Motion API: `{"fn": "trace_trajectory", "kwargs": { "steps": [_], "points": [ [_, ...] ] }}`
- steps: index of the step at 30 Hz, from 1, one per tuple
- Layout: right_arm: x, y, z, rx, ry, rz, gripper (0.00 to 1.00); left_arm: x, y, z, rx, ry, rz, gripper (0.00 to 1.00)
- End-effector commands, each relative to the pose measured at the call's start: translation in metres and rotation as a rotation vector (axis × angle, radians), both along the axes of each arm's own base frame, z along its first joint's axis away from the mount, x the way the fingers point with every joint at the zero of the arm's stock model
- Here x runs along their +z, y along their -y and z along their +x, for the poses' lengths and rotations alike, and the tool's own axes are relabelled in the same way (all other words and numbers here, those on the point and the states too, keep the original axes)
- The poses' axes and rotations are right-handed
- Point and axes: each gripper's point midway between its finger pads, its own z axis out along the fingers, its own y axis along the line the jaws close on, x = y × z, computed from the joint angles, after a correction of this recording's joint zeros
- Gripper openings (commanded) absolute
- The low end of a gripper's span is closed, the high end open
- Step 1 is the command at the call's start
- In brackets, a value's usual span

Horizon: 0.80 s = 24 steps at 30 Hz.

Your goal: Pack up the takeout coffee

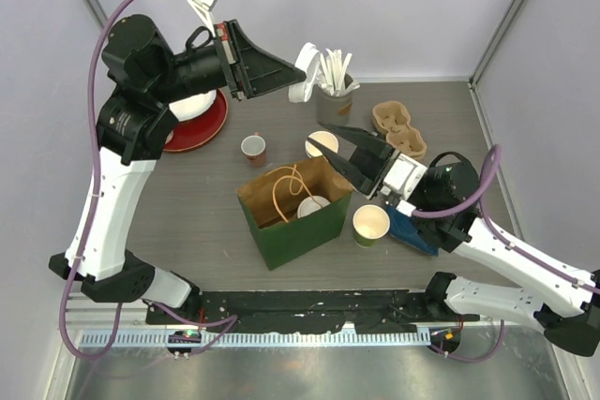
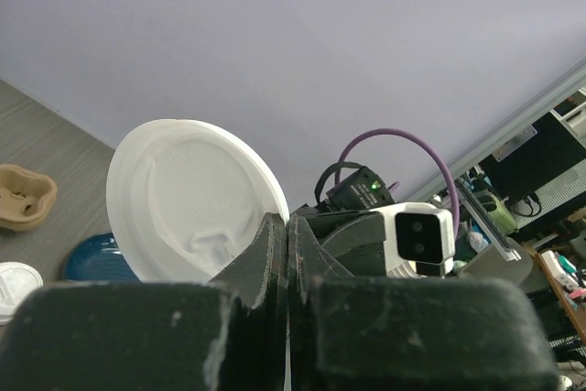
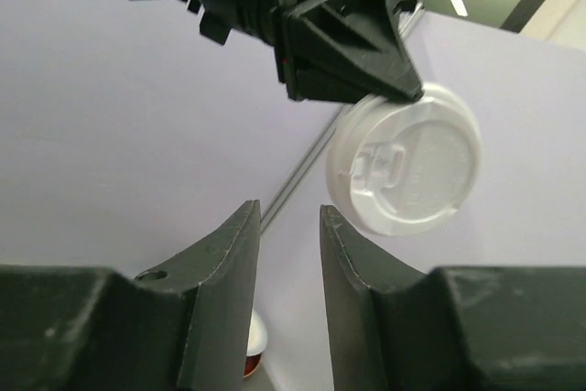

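Observation:
My left gripper [image 1: 302, 70] is raised above the back of the table and shut on the rim of a round white lid [image 1: 305, 63]. That lid [image 2: 188, 194] fills the left wrist view beside the closed fingertips [image 2: 275, 235]. My right gripper [image 1: 330, 140] is tilted upward, open, with nothing between its fingers. In the right wrist view the lid [image 3: 407, 171] hangs up and to the right of its fingertips [image 3: 245, 222]. An open green cup [image 1: 371, 224] stands right of the green paper bag [image 1: 300, 236]. A lidded cup [image 1: 312, 205] sits inside the bag. Another open cup [image 1: 316, 144] stands under the right gripper.
A small red-and-white cup [image 1: 253, 148] stands left of the bag. A red plate [image 1: 202, 128] lies at the back left. A holder of utensils [image 1: 335, 91] and a cardboard cup carrier [image 1: 398, 128] stand at the back. A blue object [image 1: 412, 229] lies by the right arm.

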Motion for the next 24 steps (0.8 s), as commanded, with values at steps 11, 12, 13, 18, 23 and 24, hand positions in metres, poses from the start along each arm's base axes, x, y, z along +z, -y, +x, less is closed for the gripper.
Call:
{"fn": "trace_trajectory", "kwargs": {
  "steps": [11,12,13,18,23,24],
  "points": [
    [0.045,0.007,0.022,-0.211,0.135,0.006,0.41,0.007,-0.001,-0.005,-0.013,0.023,-0.024,0.00],
    [0.047,0.007,0.021,-0.214,0.144,0.002,0.41,0.006,-0.001,-0.006,-0.013,0.019,-0.021,0.00],
    [0.047,0.007,0.021,-0.212,0.141,-0.004,0.41,0.005,-0.002,-0.008,-0.014,0.021,-0.022,0.00],
    [0.047,0.000,0.027,-0.216,0.127,-0.031,0.40,0.009,-0.003,-0.012,-0.030,0.029,-0.032,0.00],
    [0.049,-0.002,0.029,-0.220,0.118,-0.045,0.39,0.009,-0.005,-0.016,-0.033,0.028,-0.032,0.00],
    [0.047,-0.003,0.032,-0.228,0.108,-0.055,0.38,0.009,-0.005,-0.017,-0.035,0.031,-0.033,0.00]
  ]
}}
